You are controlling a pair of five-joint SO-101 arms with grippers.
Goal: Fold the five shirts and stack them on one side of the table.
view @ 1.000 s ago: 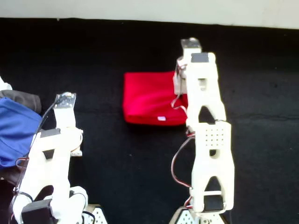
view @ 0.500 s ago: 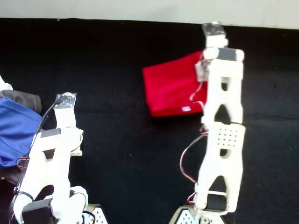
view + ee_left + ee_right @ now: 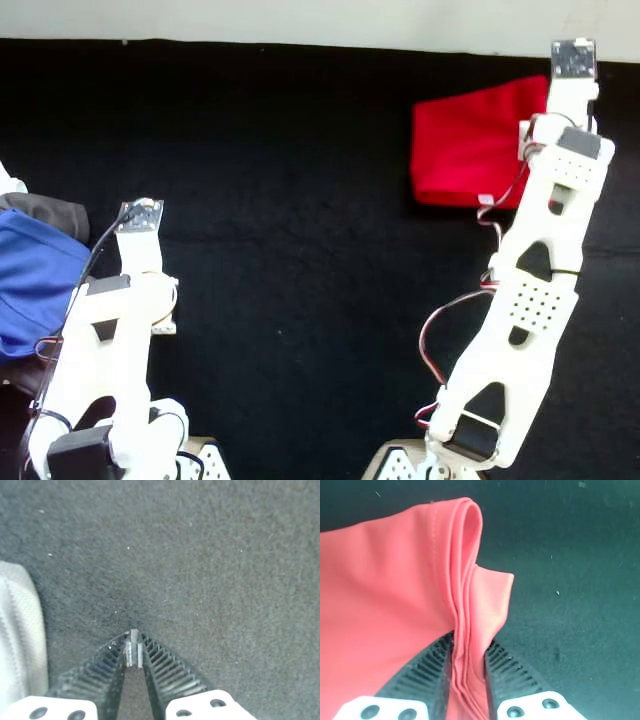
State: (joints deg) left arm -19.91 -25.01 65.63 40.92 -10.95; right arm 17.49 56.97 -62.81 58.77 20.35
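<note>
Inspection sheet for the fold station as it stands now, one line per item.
Surface: black cloth-covered table, bare through the middle.
Job's things: folded red shirt at the far right, its edge in the right gripper; blue shirt at the left edge, lying on a dark grey garment; pale fabric beside the left gripper, possibly another shirt.
Clutter: nothing seen.
Grippers: left gripper shut, empty, over bare cloth; right gripper shut on the red shirt's layered edge.
Cables: red and white wires looping off the right arm; black cable along the left arm.
Surroundings: pale wall behind the table's far edge.
</note>
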